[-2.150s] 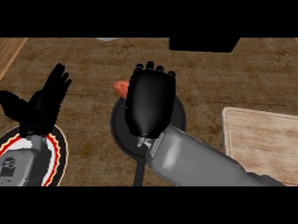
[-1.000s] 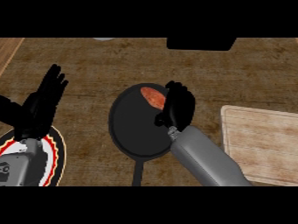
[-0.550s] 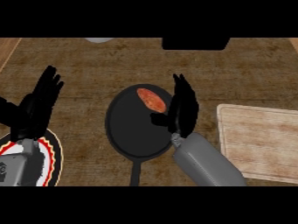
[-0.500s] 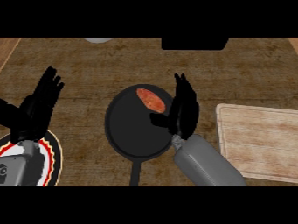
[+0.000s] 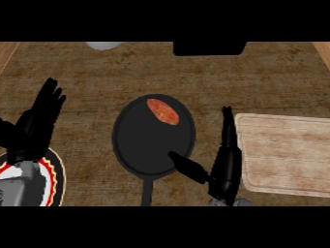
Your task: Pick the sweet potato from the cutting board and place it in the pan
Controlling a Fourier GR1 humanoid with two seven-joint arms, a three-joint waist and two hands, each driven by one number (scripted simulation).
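Pulls the right hand back and down compared with half a second ago, from alongside the sweet potato to the near right rim of the pan, into the gap between pan and cutting board. Leaves that hand released: fingers straight and edge-on, thumb spread over the pan's near rim, grasping nothing. Leaves the sweet potato inside the pan, toward its far right side, lying on the dark base and well apart from both hands. Reads as a finished placement, with the hand probably drawn clear so as not to knock the sweet potato or the pan. Keeps the left hand resting at the view's left, fingers up and spread, holding nothing, over a red-and-white rimmed plate; likely parked there simply to stay out of the way. Shows the pan's handle pointing toward the near edge of the bench. Counts one sweet potato, one pan, one cutting board with nothing on it, one plate and two hands. Finds also one dark block and one pale round thing at the far edge, both too cropped to name.
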